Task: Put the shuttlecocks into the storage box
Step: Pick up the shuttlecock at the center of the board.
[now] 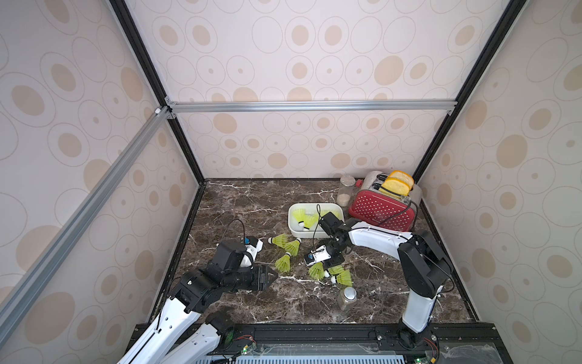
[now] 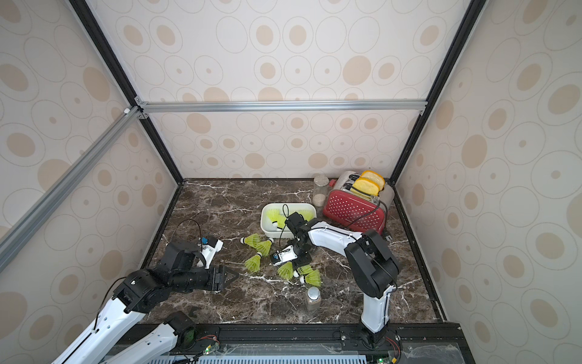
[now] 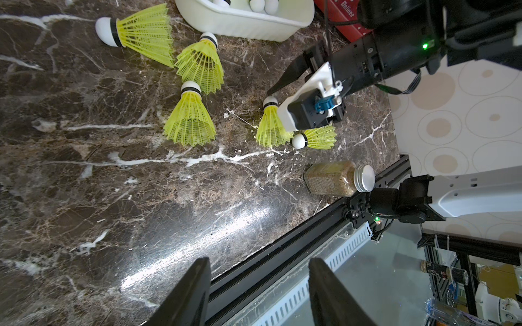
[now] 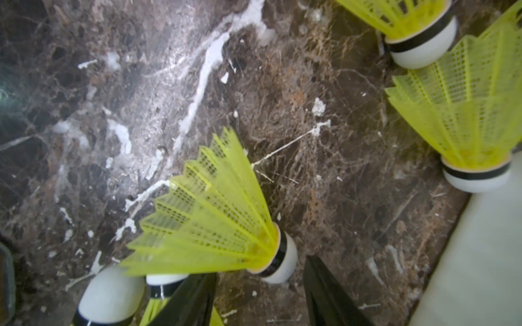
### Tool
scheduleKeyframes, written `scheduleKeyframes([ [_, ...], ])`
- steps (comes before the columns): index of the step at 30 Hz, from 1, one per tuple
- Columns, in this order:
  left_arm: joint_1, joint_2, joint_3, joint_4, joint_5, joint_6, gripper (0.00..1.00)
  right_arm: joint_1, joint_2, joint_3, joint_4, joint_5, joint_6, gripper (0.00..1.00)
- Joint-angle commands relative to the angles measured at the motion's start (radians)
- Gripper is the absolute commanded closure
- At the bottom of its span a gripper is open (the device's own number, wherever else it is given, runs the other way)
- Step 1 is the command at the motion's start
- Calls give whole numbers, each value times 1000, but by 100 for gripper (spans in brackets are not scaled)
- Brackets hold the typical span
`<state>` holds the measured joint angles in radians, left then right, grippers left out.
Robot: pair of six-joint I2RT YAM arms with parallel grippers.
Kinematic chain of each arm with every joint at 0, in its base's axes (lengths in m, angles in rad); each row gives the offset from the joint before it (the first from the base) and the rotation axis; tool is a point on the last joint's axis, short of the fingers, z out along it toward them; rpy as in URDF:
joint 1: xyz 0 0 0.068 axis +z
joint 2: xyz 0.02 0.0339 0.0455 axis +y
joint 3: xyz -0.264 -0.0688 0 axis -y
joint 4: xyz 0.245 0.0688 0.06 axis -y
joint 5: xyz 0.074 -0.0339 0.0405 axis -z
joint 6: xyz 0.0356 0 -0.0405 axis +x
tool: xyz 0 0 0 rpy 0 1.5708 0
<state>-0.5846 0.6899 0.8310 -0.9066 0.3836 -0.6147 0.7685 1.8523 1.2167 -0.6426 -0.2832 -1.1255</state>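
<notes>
A red dotted toaster (image 1: 378, 211) with two bread slices (image 1: 397, 184) in its slots stands at the far right corner of the counter (image 1: 239, 201), with a glass jar (image 1: 345, 190) just beside it. The white storage box (image 1: 300, 234) sits near both, a little closer to the middle. A few of the shuttlecocks (image 1: 299, 216) lie inside it.

Six more lie on the counter in two loose clusters of three. One cluster (image 1: 283, 263) lies between the box and the left arm. The other cluster (image 1: 343, 279) lies under the right arm's wrist. A spice jar (image 1: 346, 296) with a silver lid stands just beside that second cluster, toward the counter's front edge. In both top views the right arm reaches across the box's near corner and hides part of it.

The right gripper (image 4: 258, 299) is low over the counter with its jaws apart — released, not clamped. The white tip of one shuttlecock (image 4: 214, 220) lies on its side between the jaw ends. I cannot tell whether either jaw touches it.

The left gripper (image 3: 260, 293) is beside the first cluster and touches none of it. Its jaws stand apart with nothing between them — only the counter's front edge shows through the gap.
</notes>
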Motion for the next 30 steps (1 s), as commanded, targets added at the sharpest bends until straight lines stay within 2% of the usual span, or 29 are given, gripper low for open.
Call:
scheduleKeyframes([
  [1, -3, -13, 26, -2, 9, -11, 42, 16, 31, 12, -13, 9, 13, 44],
  [10, -3, -47, 2, -13, 6, -34, 41, 31, 35, 18, 14, 40, 49, 44],
  [15, -3, -49, 7, -14, 1, -36, 41, 39, 4, -3, 70, 38, 65, 34],
  [22, -3, -56, 20, -25, -5, -37, 41, 43, 31, 30, 74, -4, 84, 30],
  [30, -3, -77, 11, -32, -8, -39, 42, 45, 82, 95, 54, -80, 122, 32],
])
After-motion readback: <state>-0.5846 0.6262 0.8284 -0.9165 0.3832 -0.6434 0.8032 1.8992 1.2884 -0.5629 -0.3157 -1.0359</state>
